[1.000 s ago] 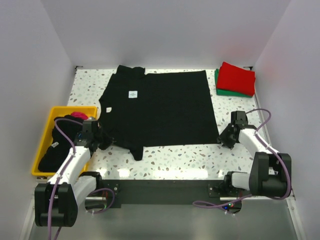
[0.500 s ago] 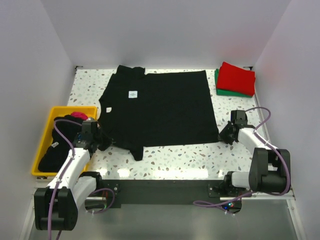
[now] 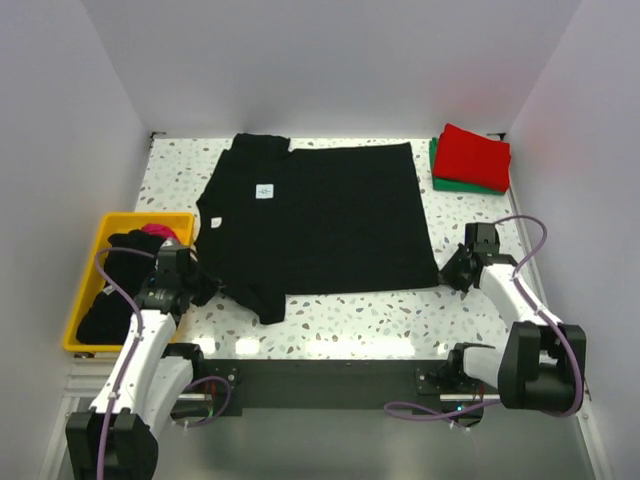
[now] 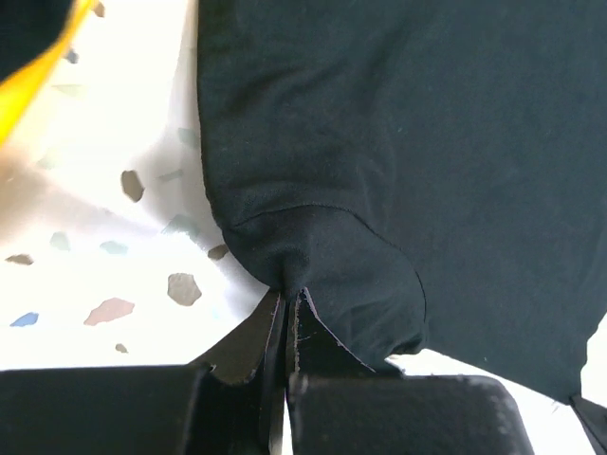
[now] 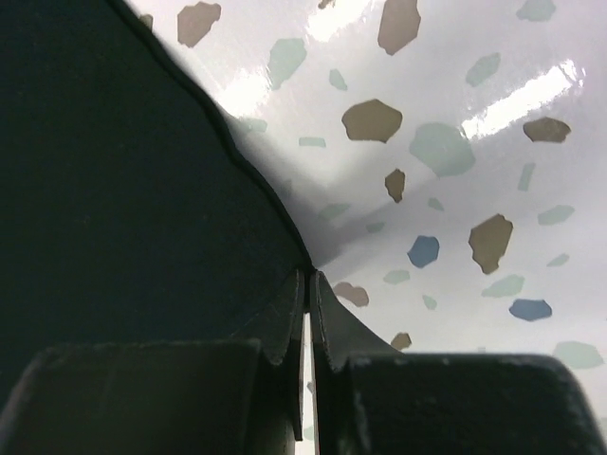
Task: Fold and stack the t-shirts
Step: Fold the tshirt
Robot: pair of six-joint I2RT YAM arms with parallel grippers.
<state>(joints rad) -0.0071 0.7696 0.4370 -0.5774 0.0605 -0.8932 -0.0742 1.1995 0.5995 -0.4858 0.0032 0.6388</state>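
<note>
A black t-shirt [image 3: 315, 215] with a small white neck label lies spread flat on the speckled table, collar to the left. My left gripper [image 3: 200, 287] is shut on its near left part, the cloth pinched between the fingers in the left wrist view [image 4: 286, 289]. My right gripper [image 3: 448, 272] is shut on its near right hem corner, seen pinched in the right wrist view [image 5: 308, 272]. A folded red t-shirt [image 3: 475, 155] lies on a folded green t-shirt [image 3: 452, 183] at the back right.
A yellow bin [image 3: 90, 290] at the left edge holds black cloth [image 3: 115, 285] and a bit of pink cloth [image 3: 158, 231]. White walls close in the table on three sides. The arm bases stand on a dark rail [image 3: 320, 378] at the near edge.
Both grippers have risen slightly with the shirt's near edge in them. The near left sleeve and the hem lie almost as before.
</note>
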